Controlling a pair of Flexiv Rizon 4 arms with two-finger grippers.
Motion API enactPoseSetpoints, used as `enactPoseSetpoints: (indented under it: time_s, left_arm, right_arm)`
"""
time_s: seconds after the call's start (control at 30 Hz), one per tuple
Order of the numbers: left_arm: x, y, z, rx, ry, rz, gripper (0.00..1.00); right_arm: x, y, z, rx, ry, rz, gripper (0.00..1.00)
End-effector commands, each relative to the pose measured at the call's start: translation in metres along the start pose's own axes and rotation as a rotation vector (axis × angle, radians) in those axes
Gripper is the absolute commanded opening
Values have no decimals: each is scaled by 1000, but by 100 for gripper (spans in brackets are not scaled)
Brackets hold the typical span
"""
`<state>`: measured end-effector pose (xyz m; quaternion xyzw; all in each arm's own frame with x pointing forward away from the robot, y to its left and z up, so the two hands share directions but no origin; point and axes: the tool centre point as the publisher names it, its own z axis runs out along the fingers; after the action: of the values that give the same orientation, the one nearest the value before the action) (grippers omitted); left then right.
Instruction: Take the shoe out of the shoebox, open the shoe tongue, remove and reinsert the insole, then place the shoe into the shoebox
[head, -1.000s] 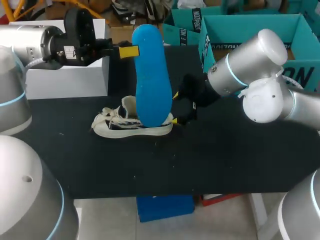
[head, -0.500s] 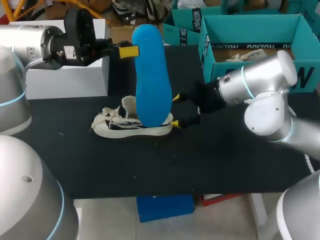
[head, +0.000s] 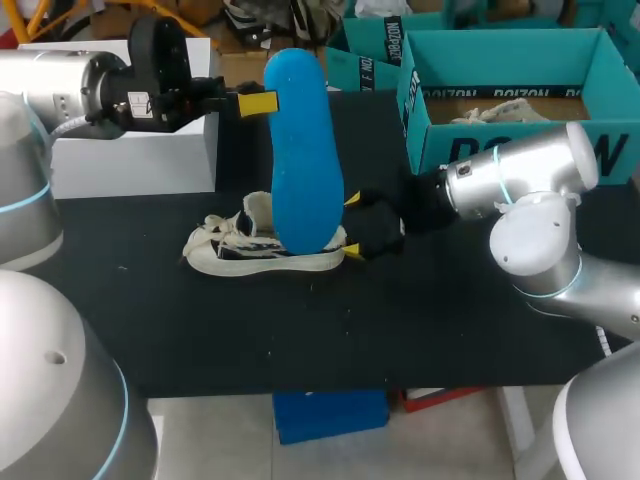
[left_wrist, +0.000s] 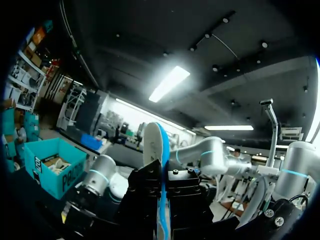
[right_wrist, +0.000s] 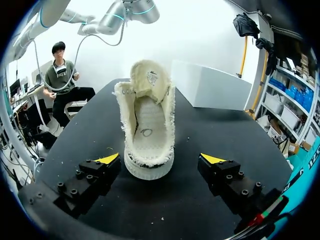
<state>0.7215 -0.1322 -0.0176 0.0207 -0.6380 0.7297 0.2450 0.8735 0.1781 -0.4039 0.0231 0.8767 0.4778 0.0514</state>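
The right arm has lowered. Its claw (head: 351, 224) is wide open and empty, with the shoe (right_wrist: 147, 125) heel just ahead between the fingers, untouched. The left claw (left_wrist: 162, 197) stays clamped on the insole (head: 305, 150), which is held high above the shoe. Reinsertion appears to be next.

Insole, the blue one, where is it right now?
In the head view the insole stands upright left of centre, clamped in the jaws of the left gripper, with its lower end high above the shoe.
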Motion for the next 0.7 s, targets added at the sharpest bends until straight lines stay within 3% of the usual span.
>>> enactPoseSetpoints:
  time_s: [0.03,0.3,0.37,0.7]
  left_arm:
    - [0,1,1,1,-1,2,0]
    - [0,1,1,1,-1,2,0]
    - [0,1,1,1,-1,2,0]
    - [0,1,1,1,-1,2,0]
  right_arm:
    - [-2,1,3,8,3,3,100]
    - [-3,1,3,39,10,6,100]
    - [-4,5,0,174,28,9,100]
    - [-20,26,-8,522,68,-15,100]
